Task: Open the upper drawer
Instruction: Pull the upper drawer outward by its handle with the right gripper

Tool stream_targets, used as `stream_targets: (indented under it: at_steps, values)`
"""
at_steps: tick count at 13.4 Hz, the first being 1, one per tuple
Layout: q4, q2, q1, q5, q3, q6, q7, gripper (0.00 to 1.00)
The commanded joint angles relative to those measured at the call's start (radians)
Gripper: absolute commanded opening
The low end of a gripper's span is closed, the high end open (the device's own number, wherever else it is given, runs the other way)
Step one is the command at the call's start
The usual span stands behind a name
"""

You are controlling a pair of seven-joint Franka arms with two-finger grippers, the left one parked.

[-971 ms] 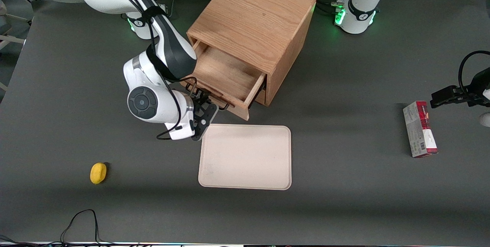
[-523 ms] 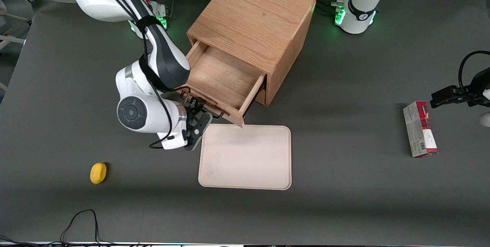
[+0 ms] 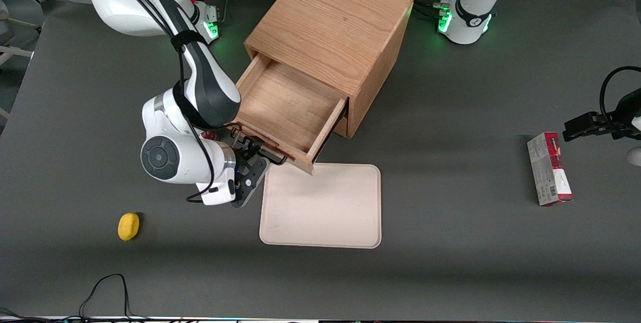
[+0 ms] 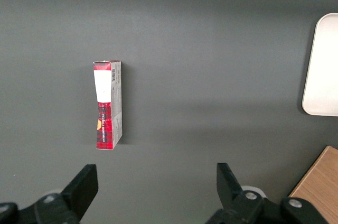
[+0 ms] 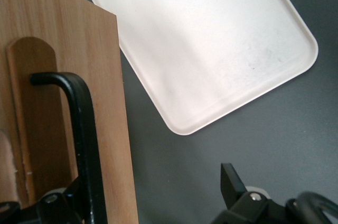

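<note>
Light oak upper drawer [image 3: 280, 112] w/ black wire handle [image 5: 84, 145]: pulled well out, task approx. done. Gripper [image 3: 255, 155] at handle, near beige tray [image 3: 320, 205]; fingers' state: cannot tell.

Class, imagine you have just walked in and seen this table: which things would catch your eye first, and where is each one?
First, the oak cabinet with its upper drawer pulled well out and nothing visible inside, the gripper at its black handle. Next, the pale tray just nearer the camera than the drawer. Then the small yellow object toward the working arm's end, and the red box toward the parked arm's.
</note>
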Motion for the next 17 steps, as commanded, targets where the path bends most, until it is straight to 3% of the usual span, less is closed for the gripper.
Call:
stream_targets:
  at_steps: [1,17]
  values:
    - [0.075,0.050,-0.013,-0.010,0.002,-0.008,-0.019,1.00]
    - [0.130,0.073,-0.073,-0.002,0.003,-0.003,-0.018,1.00]
